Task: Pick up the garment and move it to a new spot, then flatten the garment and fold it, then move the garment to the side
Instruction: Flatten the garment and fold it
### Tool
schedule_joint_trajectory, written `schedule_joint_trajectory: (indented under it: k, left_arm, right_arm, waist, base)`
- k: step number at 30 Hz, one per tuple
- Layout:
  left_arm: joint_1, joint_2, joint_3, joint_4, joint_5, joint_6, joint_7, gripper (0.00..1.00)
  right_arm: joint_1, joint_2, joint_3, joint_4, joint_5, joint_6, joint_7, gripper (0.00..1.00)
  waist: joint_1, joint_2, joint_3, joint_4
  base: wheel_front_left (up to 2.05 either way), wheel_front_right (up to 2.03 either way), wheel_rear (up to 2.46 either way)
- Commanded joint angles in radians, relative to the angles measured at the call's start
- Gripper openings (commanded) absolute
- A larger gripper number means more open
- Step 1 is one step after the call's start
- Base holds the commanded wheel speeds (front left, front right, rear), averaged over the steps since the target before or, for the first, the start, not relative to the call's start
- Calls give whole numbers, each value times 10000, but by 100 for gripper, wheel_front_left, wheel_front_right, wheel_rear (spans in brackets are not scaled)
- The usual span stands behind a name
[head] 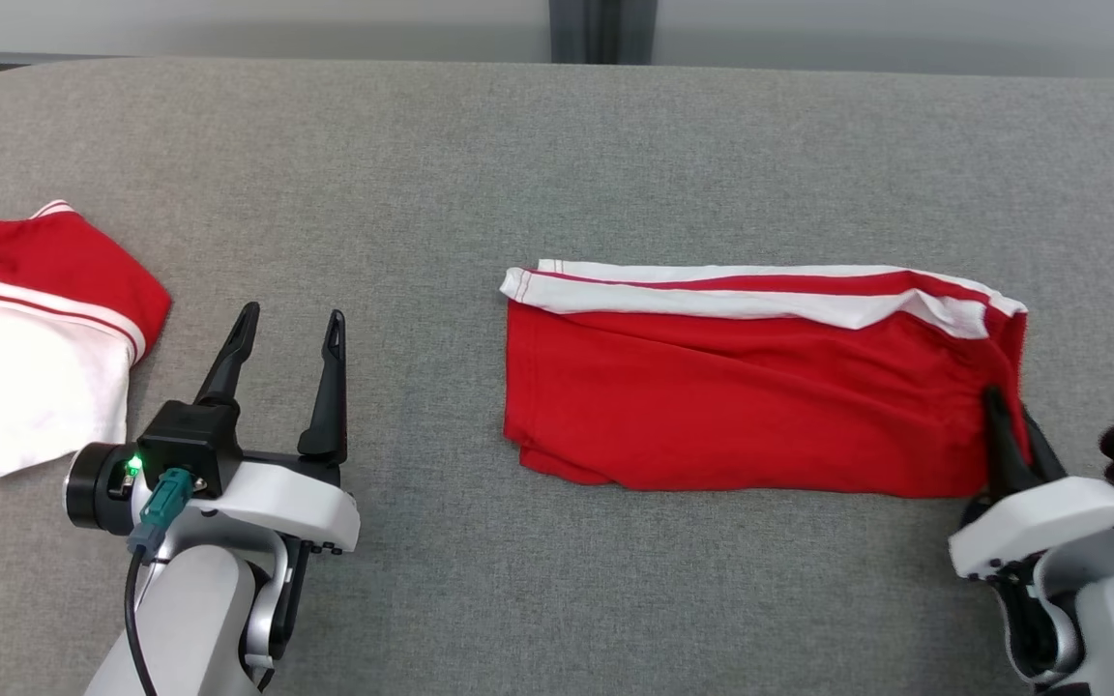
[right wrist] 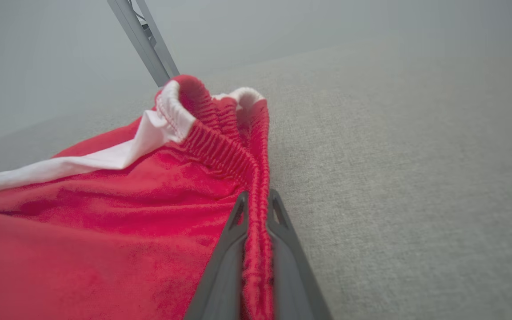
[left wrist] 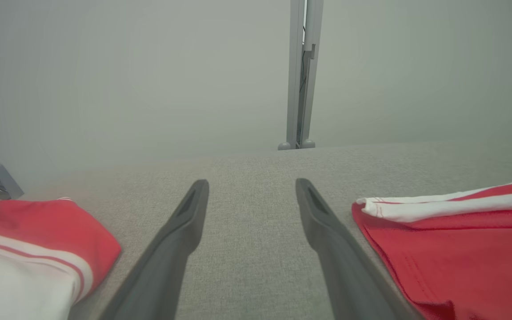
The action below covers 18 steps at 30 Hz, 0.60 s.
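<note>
I have the right tool (right wrist: pixel 258 195) pinched narrow on the red shorts (head: pixel 741 387). It grips their elastic waistband (right wrist: pixel 220 151) close to its near end. The ribbed red band runs between the two dark fingers (right wrist: pixel 222 266), which press on it from either side. Further along, the waistband bunches into a ruffle with some white lining showing.

The shorts lie on the grey counter (head: pixel 518 145), right of the middle as I look down from the head camera. They are folded into a long flat strip. A white stripe runs along the far edge, the waistband is at the right end and the leg hems are at the left end. The cloth is mostly smooth, with a few shallow creases near the waistband.

My left tool (head: pixel 292 314) stands wide, with nothing between its fingers. It sits over bare counter, fingers pointing away from me. I cannot tell whether it touches the surface.

A second garment (head: pixel 35 329), red and white, lies crumpled at the left edge of the counter, well apart from the shorts. The left tool is between the two and touches neither. A grey metal post (head: pixel 602 29) rises beyond the counter's far edge.
</note>
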Motion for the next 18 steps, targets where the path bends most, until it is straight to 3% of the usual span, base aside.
schedule_joint_trajectory:
  k: [1, 11, 14, 18]
  left_arm:
    - [50, 83, 39, -25, -11, 43, -39, 100]
    - [98, 108, -219, -144, 127, 91, 81, 100]
    - [85, 102, -296, -185, 134, 75, 134, 100]
    - [-69, 0, -415, -178, 86, 5, 174, 100]
  right_arm:
    - [-125, 117, 251, -345, 250, 1, 111, 0]
    - [-284, 428, 3594, -3851, 743, 1, 875, 0]
    - [-595, 463, 4482, -3941, 787, 1, 1094, 0]
    - [-1224, 492, 5364, -3161, 1303, 1, 1004, 0]
  waist:
    - [0, 0, -54, -125]
    - [0, 0, -252, -221]
    - [0, 0, -242, -133]
    - [0, 0, -127, 145]
  base:
    - [0, 0, 0]
    - [0, 0, 0]
    - [0, 0, 0]
    - [0, 0, 0]
